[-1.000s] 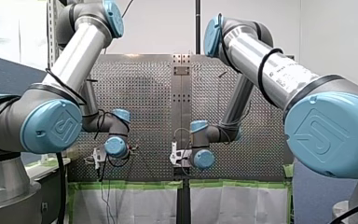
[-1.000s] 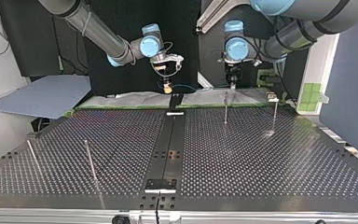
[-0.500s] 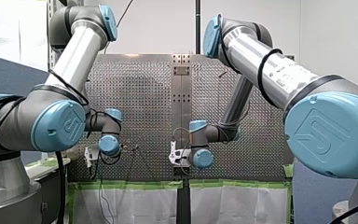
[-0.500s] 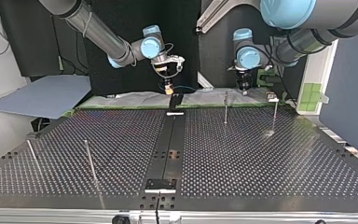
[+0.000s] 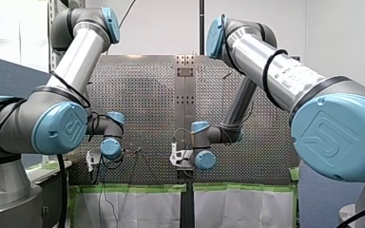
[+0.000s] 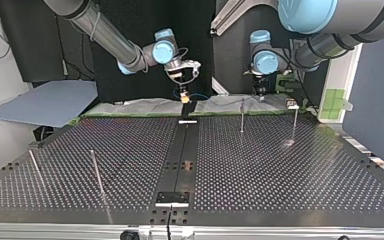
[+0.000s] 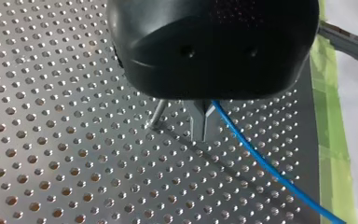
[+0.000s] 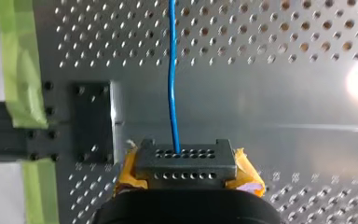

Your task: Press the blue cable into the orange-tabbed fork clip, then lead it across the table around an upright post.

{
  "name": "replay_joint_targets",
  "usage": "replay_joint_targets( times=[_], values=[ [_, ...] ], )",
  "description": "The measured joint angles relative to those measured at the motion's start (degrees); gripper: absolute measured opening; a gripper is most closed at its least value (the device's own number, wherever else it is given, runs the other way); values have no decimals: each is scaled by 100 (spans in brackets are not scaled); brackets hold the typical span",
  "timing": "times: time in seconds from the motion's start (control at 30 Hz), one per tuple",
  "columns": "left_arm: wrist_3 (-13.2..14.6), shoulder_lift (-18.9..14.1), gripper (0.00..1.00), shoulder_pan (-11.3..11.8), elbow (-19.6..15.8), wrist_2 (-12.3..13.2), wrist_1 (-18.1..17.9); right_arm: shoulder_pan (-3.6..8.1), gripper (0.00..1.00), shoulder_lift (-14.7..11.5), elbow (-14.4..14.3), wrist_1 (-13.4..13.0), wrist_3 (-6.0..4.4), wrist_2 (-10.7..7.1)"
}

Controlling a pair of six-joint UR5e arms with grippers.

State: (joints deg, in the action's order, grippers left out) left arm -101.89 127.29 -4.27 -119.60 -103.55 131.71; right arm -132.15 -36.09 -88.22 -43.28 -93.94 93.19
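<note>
The blue cable runs straight from my right gripper out over the perforated plate. The right gripper's grey fingertips sit pressed together between yellow pads, with the cable ending at them. In the top view this gripper hangs just above a black bracket at the table's far edge. My left gripper has its metal fingers shut on the cable, close beside an upright post. In the top view the left gripper stands behind and to the right of that post.
A second post stands further toward the top view's right, and two leaning rods stand at its left. Green tape marks the table edge near both grippers. A black plate lies beside the right gripper.
My left arm has edged slightly toward the front view's left, then held. My right gripper has edged slightly toward the top view's right.
</note>
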Motion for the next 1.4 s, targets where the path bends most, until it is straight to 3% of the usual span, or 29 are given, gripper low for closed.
replay_joint_targets(
  times=[0.27,0.6,1.1,1.4],
  values=[
    [141,219,0,-30,5,-3,58,-71,0,12,93,49,6,-32],
    [170,258,0,-16,68,-3,41,-27,0,86,95,151,14,-8],
    [162,258,0,-5,332,73,151,129,0,301,98,159,-11,92],
    [162,263,0,15,509,84,287,330,0,564,186,154,-11,135]
  ],
)
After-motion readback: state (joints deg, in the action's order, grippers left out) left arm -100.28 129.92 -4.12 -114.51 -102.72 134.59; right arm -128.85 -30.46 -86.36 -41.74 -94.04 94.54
